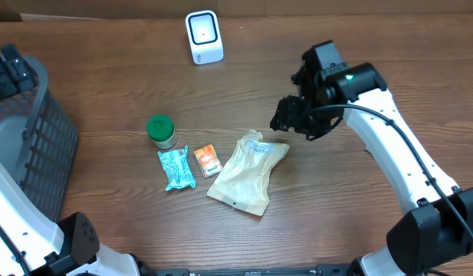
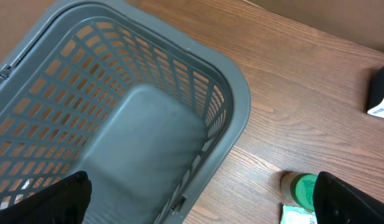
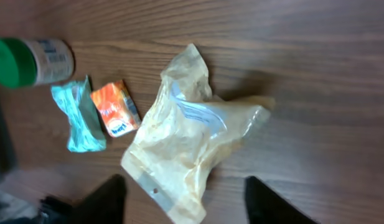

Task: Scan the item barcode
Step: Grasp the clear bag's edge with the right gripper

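As I read the overhead view, the pouch (image 1: 248, 173) lies flat on the tabletop (image 1: 359, 46), a little right of its middle. Its long axis runs from 1 o'clock to 7 o'clock. The crumpled, twisted end points to 1 o'clock and the flat sealed end to 7 o'clock. It is tan and translucent, wrinkled all over, with a white printed label near the crumpled end. In my right wrist view I can see a small punched hole at the flat edge.

I count one pouch, one white scanner (image 1: 204, 36) standing well off at 11 o'clock from it, one green-capped bottle (image 1: 161, 130), one teal packet (image 1: 176, 169), one orange packet (image 1: 208, 160) and one grey basket (image 1: 44, 146). The orange packet sits just beside the pouch at 9 o'clock, with the teal packet next along and the bottle at 10 o'clock.

My right jaws hang at 2 o'clock from the pouch, spread apart and gripping nothing. My left jaws stand wide apart over the basket, also with nothing in them.
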Controlling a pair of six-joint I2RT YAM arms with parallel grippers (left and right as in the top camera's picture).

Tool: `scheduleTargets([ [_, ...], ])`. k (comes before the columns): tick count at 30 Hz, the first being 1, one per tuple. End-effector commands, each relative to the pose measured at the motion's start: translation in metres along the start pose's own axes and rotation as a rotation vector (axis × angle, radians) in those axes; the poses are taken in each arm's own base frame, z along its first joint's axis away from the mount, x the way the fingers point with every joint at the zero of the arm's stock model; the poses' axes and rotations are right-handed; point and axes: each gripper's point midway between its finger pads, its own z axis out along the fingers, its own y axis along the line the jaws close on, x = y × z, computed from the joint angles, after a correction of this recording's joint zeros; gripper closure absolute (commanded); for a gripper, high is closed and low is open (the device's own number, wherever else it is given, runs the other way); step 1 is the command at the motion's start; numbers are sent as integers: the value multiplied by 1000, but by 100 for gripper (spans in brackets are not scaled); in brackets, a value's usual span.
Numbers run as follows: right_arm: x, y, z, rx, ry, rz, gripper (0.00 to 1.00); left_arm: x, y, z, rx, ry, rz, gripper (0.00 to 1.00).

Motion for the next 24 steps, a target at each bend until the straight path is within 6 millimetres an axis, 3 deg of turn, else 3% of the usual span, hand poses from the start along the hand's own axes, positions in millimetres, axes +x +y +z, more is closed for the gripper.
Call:
scheduleTargets([
  [1,31,-4,37,-84,148,1,36,-3,-1,-9,5,-30,15,0],
  [5,55,-7,69,-178,214,28,34,-3,-1,-9,5,-30,15,1],
  [8,61,-17,90,-175,207,101,35,-3,-1,-9,5,-30,14,0],
  [18,67,-18,137,-211,138,237,32,-3,-1,-9,5,-30,15,0],
  [24,54,-12,152,-208,86,336,35,-3,-1,-9,5,-30,15,0],
])
